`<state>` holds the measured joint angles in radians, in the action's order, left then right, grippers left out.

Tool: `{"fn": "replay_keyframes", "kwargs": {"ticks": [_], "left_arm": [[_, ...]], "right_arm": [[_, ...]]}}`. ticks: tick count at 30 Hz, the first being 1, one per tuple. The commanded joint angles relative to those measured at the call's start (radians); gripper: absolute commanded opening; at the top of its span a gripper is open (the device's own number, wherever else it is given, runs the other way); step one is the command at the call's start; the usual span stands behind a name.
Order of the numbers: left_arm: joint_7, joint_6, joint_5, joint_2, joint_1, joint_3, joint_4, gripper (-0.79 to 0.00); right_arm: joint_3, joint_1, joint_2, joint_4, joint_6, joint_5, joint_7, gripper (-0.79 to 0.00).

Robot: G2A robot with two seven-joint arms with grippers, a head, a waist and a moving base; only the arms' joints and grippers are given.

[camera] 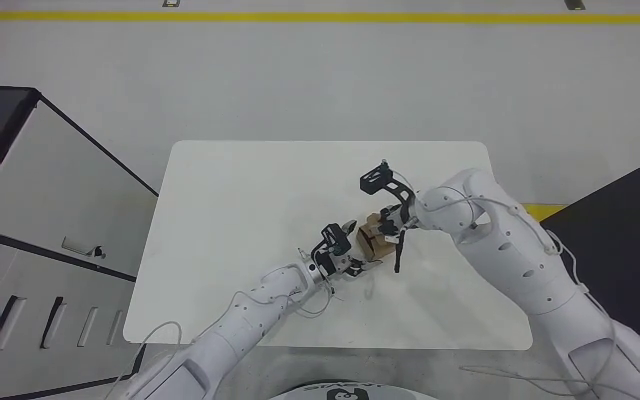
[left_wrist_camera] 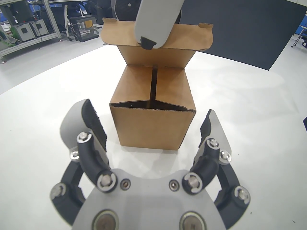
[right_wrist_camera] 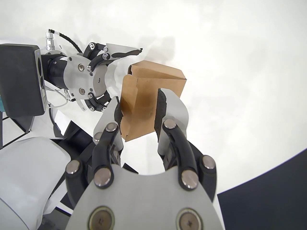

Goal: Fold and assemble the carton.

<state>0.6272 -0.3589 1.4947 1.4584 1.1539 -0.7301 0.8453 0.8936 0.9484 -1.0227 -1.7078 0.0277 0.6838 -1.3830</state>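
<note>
Centrally on the white table [camera: 250, 180], amid grey floor [camera: 300, 80], stood 1 brown cardboard carton [left_wrist_camera: 153, 125]; left gripper [left_wrist_camera: 150, 107] fingers spread before it, right gripper [right_wrist_camera: 139, 96] fingers apart astride its lid [left_wrist_camera: 191, 37].

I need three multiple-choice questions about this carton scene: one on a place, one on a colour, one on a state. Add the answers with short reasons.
1. Where does the carton stand?
A. on the floor
B. on the white table
C. in a drawer

2. What colour is the carton?
A. brown
B. green
C. red

3. How are the fingers of the left gripper?
A. shut on the carton
B. shut on a cable
C. open, clear of the carton

Answers: B, its base rests on the table; A, plain brown cardboard all over; C, a gap shows beside each finger.
</note>
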Motion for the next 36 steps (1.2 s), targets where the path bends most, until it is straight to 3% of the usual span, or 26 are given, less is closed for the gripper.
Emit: {"fn": "replay_keyframes", "kwargs": {"ticks": [1,20,22,25,28,34,36], "left_arm": [[0.002,0.002,-0.001,0.001,-0.001,0.001,-0.004,-0.022],[0.018,0.008,0.001,0.008,-0.002,0.008,-0.01,0.0],[0.02,0.009,0.004,0.008,-0.001,0.009,-0.008,0.0],[0.021,0.007,0.004,0.008,0.0,0.008,-0.007,0.0],[0.022,0.007,0.006,0.007,0.0,0.008,-0.005,0.0],[0.033,0.004,0.008,0.007,0.001,0.007,-0.005,0.0],[0.036,0.004,0.008,0.007,0.001,0.006,-0.006,0.0]], "right_arm": [[-0.003,-0.002,-0.001,0.0,-0.001,0.004,-0.003,-0.496],[-0.044,-0.023,-0.013,0.024,-0.023,0.031,-0.013,-0.696],[-0.049,-0.027,-0.015,0.027,-0.025,0.036,-0.016,-0.668],[-0.057,-0.033,-0.017,0.022,-0.029,0.052,-0.021,-0.299],[-0.06,-0.037,-0.017,0.007,-0.026,0.078,-0.034,-0.308],[-0.063,-0.042,-0.018,-0.011,-0.016,0.11,-0.06,-0.443],[-0.061,-0.043,-0.018,-0.013,-0.013,0.111,-0.064,-0.446]]}}
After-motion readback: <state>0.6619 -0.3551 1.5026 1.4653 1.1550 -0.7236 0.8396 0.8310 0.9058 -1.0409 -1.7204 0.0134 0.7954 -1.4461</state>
